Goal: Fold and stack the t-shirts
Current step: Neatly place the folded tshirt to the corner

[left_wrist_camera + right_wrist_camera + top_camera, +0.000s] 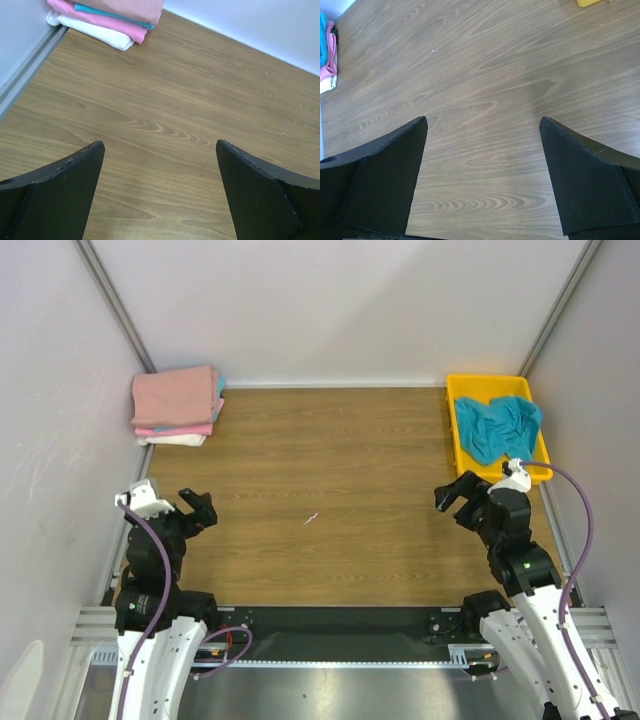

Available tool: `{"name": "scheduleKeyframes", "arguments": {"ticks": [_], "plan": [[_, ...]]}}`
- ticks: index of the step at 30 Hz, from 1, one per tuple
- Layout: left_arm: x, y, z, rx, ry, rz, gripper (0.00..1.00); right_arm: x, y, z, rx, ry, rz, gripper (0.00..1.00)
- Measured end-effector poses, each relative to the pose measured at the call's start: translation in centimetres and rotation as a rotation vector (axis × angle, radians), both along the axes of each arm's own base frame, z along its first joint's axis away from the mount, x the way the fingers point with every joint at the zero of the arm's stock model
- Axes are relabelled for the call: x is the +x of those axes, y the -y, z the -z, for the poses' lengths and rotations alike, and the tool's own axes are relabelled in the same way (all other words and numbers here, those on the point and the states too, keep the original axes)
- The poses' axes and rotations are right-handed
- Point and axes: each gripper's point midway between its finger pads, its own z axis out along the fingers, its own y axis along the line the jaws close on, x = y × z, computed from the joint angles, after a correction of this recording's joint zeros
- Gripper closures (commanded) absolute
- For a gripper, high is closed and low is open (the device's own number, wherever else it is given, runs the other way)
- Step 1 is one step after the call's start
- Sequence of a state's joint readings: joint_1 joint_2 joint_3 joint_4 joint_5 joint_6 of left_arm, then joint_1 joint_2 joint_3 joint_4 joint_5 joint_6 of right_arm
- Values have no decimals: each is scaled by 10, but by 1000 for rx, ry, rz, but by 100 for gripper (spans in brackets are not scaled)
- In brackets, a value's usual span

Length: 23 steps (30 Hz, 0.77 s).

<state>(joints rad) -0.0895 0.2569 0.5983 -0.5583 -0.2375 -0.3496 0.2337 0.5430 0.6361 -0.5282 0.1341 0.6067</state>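
The left fingers (pixel 65 185) and the right fingers (pixel 385 170) stand wide apart, holding nothing, over bare tabletop (pixel 330 470). The teal t-shirt (pixel 498 428) lies crumpled in the yellow tray (pixel 487 381) at about 2 o'clock, just beyond the right fingers; the folded stack (pixel 178 405) sits at 10 o'clock. The likely slip is a pinch into that bunched heap catching several layers (or the tray's rim), so the shirt comes out twisted or drags the tray along.

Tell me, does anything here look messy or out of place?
Only the teal t-shirt, lying crumpled in the yellow tray at the far right, while the other shirts sit neatly folded in a stack at the far left corner. A tiny pale speck also lies mid-table.
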Motion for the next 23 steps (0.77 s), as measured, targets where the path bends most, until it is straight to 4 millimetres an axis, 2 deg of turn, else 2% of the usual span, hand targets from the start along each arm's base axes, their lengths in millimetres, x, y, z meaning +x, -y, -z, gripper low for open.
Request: {"name": "scheduleKeyframes", "arguments": {"ticks": [23], "plan": [[3,0,14,-2,-75,-6,0,-2,-2,2,-9,-6,-24,0]]}}
